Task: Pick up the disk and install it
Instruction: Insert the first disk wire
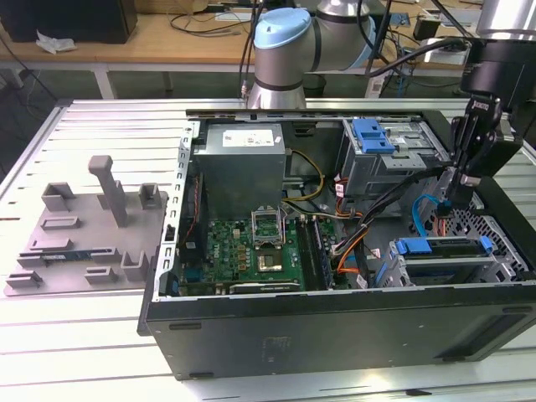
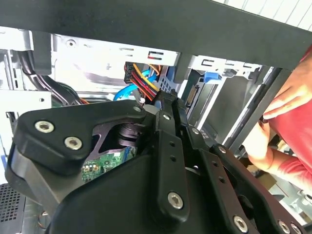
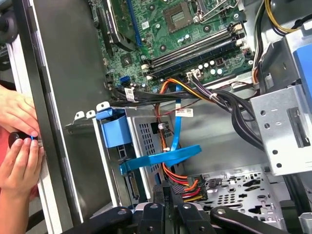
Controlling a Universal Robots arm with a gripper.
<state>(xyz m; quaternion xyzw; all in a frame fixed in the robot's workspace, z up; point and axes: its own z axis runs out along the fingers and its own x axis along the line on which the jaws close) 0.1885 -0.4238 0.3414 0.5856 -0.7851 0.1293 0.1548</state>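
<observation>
1. Case (image 1: 335, 335): lies on its side on the table (image 1: 100, 134), open side up. Its dark wall is the nearest item in the exterior view.

2. Disk (image 1: 444, 247): seated in the drive bay just behind that wall, at the exterior view's right. Its blue rail runs along the top edge. It is clear of the gripper.

3. Gripper (image 1: 458, 199): hangs inside the case, above and just behind the disk bay. In both wrist views the fingers (image 3: 163, 191) lie together (image 2: 165, 105). They appear closed on something thin between them. The tips are just beside the red, orange and yellow power plug (image 3: 187, 185).

4. Blue cable (image 1: 423, 209): loops beside the gripper and crosses the bay wall in the first wrist view (image 3: 165, 156).

5. Hands (image 3: 19, 146): a person's hands hold a small dark object, away from the case.

6. Motherboard (image 1: 251, 247): on the case floor, mid-case.

7. Tray (image 1: 84, 243): grey fixture on the table, at the exterior view's left, well apart from the case.

8. Power supply (image 1: 243, 163) and blue latch with cage (image 1: 373, 138): along the far wall of the case.

9. Arm (image 1: 285, 50): the base joint stands behind the case.
</observation>
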